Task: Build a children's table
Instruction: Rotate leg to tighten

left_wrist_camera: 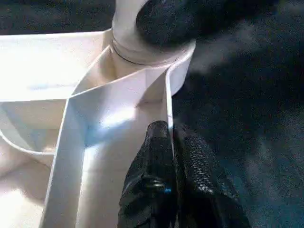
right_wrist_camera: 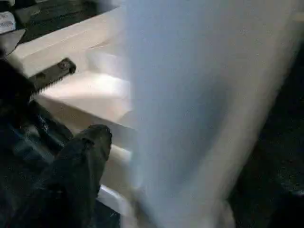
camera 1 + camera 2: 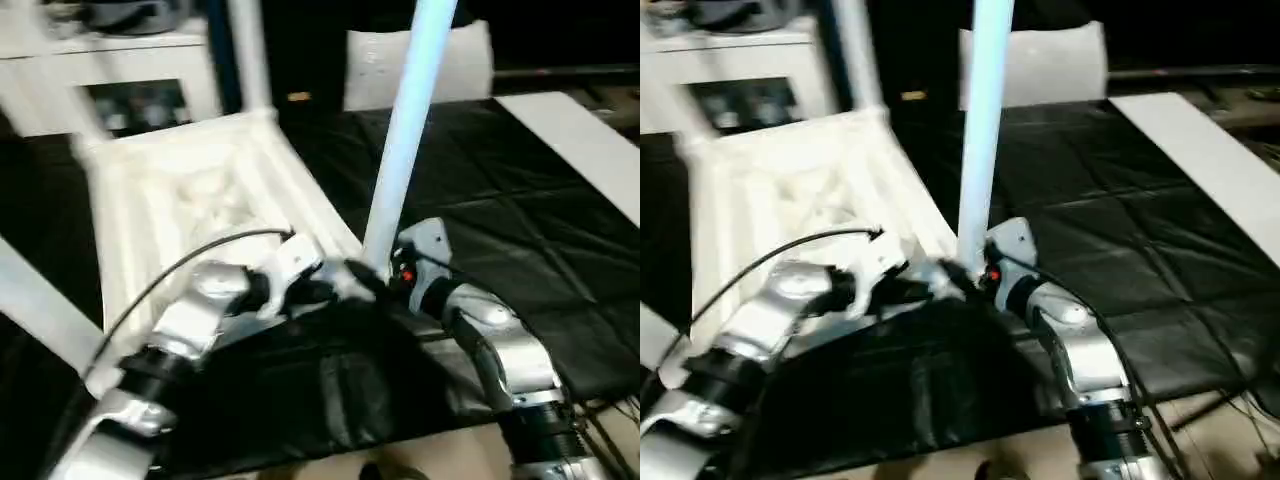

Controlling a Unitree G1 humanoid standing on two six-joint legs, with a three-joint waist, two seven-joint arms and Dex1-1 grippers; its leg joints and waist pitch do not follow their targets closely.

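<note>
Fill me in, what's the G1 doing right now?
It's assembling the white children's table. The tabletop lies upside down on the black work surface. The left tool is shut on a thin rib at the tabletop's near corner, steadying it. A leg stands upright in that corner's socket, with the right tool at its base.

White table top (image 3: 190, 190), ribbed underside; white legs (image 3: 405, 130), one bluish tint. Black creased cover on worktop (image 3: 520, 240). Silver forearms (image 3: 500, 340), black fingers (image 1: 156, 175). White cabinet (image 3: 110, 70).
</note>
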